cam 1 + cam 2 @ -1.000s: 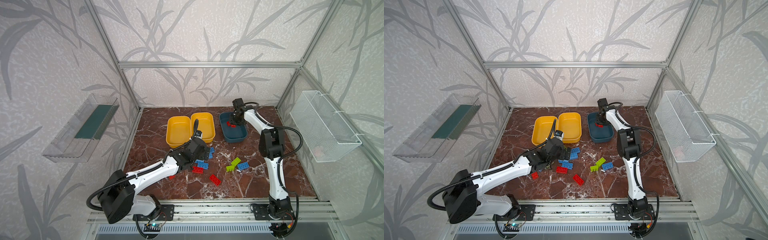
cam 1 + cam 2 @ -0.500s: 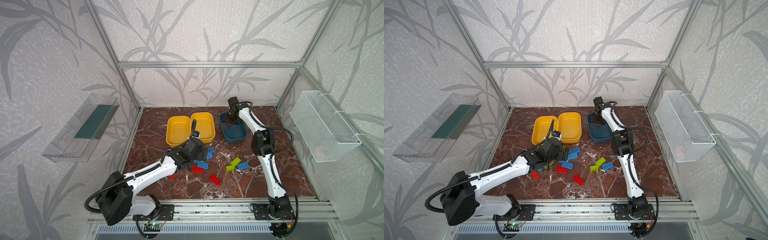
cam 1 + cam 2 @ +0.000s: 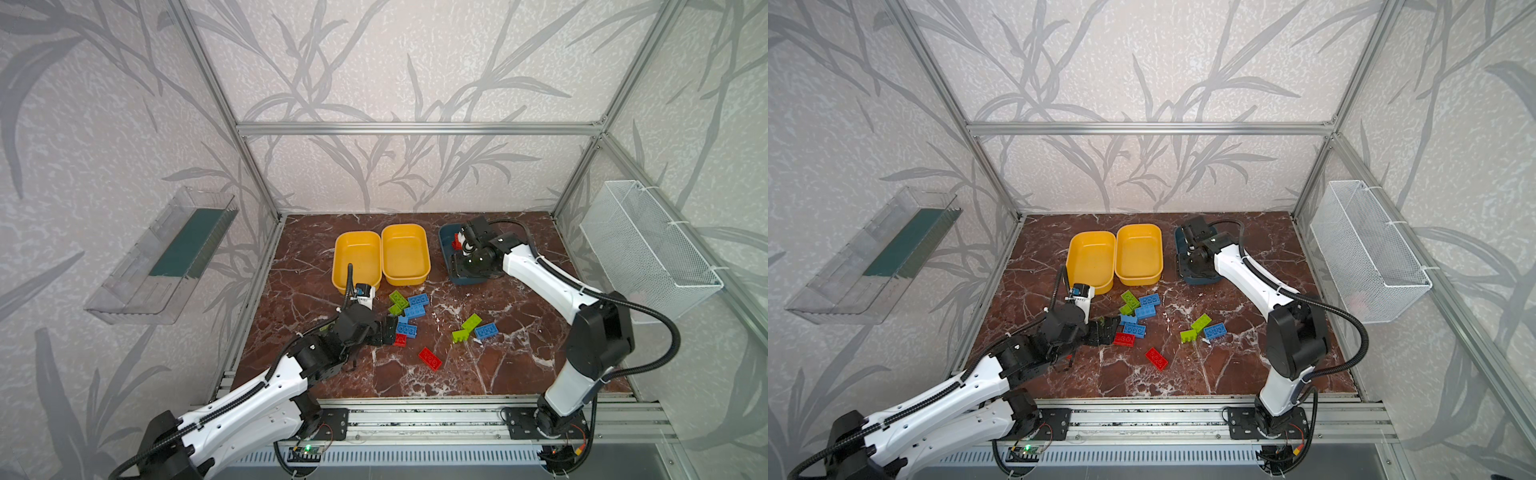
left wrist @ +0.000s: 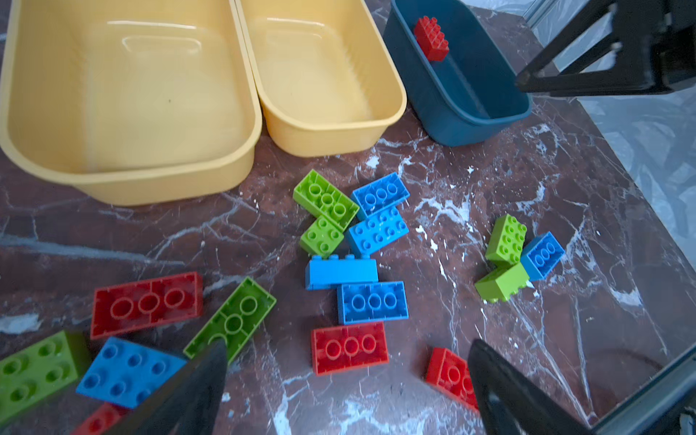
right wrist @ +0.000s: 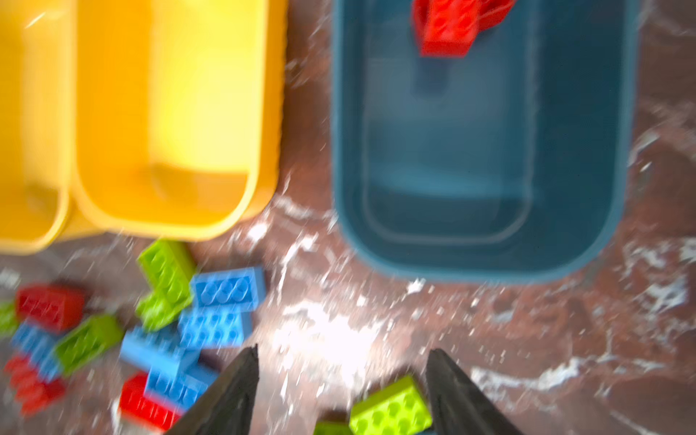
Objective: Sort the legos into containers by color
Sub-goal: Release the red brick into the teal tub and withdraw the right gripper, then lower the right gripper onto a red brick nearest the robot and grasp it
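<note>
The delivered red brick point(image 4: 431, 37) lies loose at the far end of the teal tub point(image 4: 470, 124), free of the right gripper point(image 5: 342, 353); its jaws, clamped a second ago, now stand parted and empty above the tub's near end, and its wrist view is blurred by motion. That makes at least two red pieces sorted, and teal looks claimed for red. The yellow tubs point(image 3: 337, 266) remain empty, touching each other, with a strip of bare marble between them and teal. Every other brick sits loose on the marble floor point(image 3: 511, 365): a tight cluster point(image 3: 409, 311) of lime, blue and red just in front of the yellow tubs; a lime-and-blue trio point(image 3: 471, 322) well to its right; a lone red brick point(image 3: 429, 358) nearer the front rail point(image 3: 415, 411). The left gripper point(image 3: 390, 331) hovers at the cluster's edge, jaws still spread wide and holding nothing, a flat red brick point(image 4: 349, 348) just ahead between its fingers. Blue neighbours touch that brick, so closing in may nudge them. The floor's front and right lie open for travel.
</note>
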Controlling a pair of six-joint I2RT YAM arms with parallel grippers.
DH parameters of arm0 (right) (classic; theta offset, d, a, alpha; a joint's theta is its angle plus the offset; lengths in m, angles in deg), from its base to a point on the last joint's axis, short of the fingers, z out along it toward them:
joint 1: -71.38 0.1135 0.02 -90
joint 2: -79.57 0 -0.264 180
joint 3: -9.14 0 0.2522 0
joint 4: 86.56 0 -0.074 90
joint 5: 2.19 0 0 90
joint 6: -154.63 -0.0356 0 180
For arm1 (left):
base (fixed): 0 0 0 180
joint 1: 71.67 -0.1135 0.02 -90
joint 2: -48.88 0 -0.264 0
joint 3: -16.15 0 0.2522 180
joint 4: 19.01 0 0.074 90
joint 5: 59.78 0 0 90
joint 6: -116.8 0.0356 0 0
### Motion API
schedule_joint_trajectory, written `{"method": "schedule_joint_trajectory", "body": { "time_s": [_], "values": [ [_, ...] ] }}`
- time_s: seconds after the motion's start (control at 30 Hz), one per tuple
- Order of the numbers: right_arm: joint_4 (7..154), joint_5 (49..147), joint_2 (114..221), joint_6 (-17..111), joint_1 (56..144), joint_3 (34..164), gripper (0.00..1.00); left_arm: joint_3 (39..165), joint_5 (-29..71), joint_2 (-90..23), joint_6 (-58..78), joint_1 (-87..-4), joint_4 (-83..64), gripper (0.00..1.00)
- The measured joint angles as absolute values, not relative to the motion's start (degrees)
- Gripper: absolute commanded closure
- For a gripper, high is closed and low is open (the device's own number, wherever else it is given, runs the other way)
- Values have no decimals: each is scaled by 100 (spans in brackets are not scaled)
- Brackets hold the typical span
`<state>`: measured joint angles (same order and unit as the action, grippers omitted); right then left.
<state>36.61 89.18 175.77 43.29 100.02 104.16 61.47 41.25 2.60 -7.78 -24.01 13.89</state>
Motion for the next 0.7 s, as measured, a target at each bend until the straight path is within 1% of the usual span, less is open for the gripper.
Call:
{"method": "schedule_joint_trajectory", "body": {
  "time_s": [0.1, 0.3, 0.5, 0.7],
  "values": [
    [3747, 8892, 17120, 4348, 10540, 9701, 28, 5816, 4234, 844, -1049, -2160, 1675, 1],
    [3865, 8935, 16845, 4316, 11764, 8639, 28, 5373, 4265, 1733, -1395, -1826, 2130, 1],
    [4074, 8937, 16782, 4141, 12367, 8123, 28, 5250, 4267, 2129, -1572, -1782, 2501, 1],
    [4533, 9036, 16779, 4001, 12692, 7734, 26, 5027, 4265, 2531, -1744, -1778, 2733, 1]
  ]
}}
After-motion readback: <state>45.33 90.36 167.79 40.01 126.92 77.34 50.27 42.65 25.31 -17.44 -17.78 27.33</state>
